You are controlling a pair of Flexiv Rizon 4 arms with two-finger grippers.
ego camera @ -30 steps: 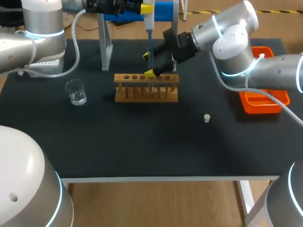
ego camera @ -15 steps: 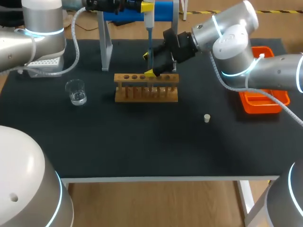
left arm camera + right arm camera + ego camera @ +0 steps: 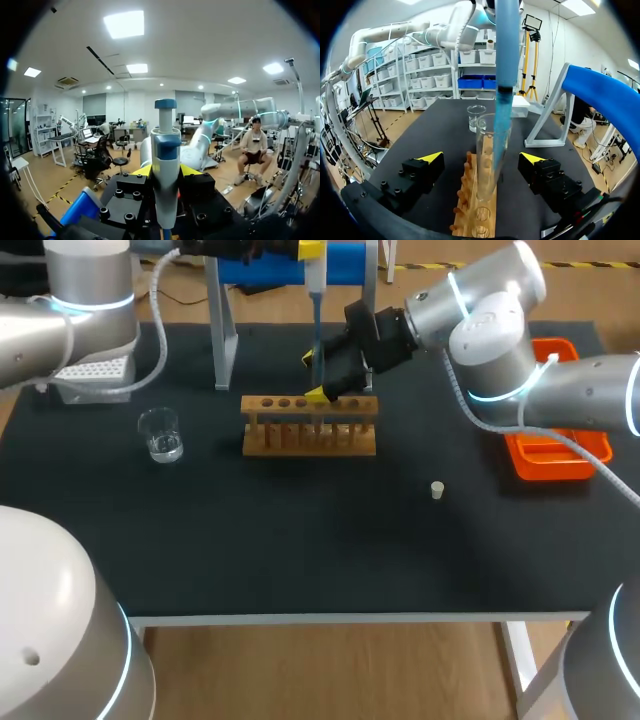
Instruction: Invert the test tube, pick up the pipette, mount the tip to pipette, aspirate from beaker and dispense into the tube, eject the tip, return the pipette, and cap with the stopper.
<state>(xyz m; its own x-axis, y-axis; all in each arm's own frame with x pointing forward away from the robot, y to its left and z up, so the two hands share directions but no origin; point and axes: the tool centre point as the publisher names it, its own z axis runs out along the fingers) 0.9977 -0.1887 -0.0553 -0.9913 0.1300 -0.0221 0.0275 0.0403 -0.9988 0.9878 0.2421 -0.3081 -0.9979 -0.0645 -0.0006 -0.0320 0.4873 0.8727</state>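
Our left gripper clamps the blue-and-white pipette upright, tip inside the clear glass tube. Our right gripper straddles it, jaws wide apart

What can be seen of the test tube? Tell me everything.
The test tube is clear glass, uncapped, standing upright in a hole of the wooden rack. It sits between the open fingers of the right end effector, neither touching it. The blue pipette tip reaches down into its open mouth. Whether it holds liquid cannot be told.
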